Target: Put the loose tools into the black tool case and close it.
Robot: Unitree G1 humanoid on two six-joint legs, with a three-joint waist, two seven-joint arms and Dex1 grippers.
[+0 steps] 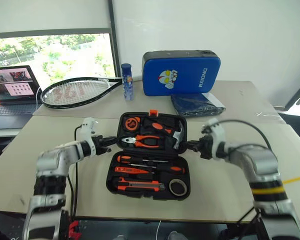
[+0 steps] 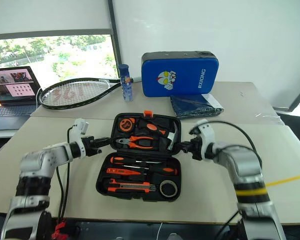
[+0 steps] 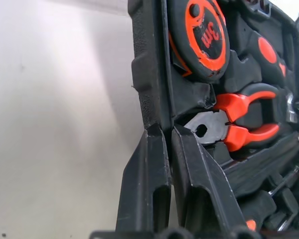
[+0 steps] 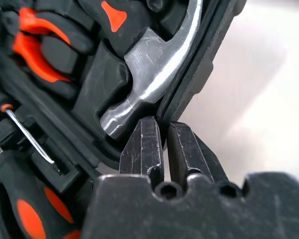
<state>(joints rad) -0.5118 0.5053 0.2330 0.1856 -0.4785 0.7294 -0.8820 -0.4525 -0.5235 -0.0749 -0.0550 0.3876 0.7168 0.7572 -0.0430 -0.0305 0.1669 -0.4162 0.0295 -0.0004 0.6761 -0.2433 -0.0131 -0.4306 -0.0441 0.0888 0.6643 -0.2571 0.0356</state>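
Table (image 1: 230,195): two pale tops set one behind the other; the case lies on the nearer one, about midway between its left and right edges.
Blue padded bag (image 1: 181,74): stands upright at the far table's back edge, beside a folded dark cloth (image 1: 197,104).
Black racket (image 1: 75,92): lies flat on the far table toward its left edge, handle pointing at a small blue bottle (image 1: 126,81).
Laptop (image 1: 11,95): open, off the left edge of the far table.
Black tool case (image 1: 115,167): open, its lid folded back on the far side, orange latch at the lid's top rim; the base lies flat toward the near edge.
Lid contents: pliers (image 1: 143,141), hammer (image 4: 154,64) and tape measure (image 3: 205,36) sit in moulded slots.
Base contents: two screwdrivers (image 1: 142,161), a slim orange tool (image 1: 131,170), the utility knife (image 1: 138,187) and the black tape roll (image 1: 177,187) all lie in the base's slots.
Left gripper (image 3: 168,137): fingers pinched together on the lid's left rim, beside the pliers' nose.
Right gripper (image 4: 162,134): fingers clamped on the lid's right rim, just by the hammer head.
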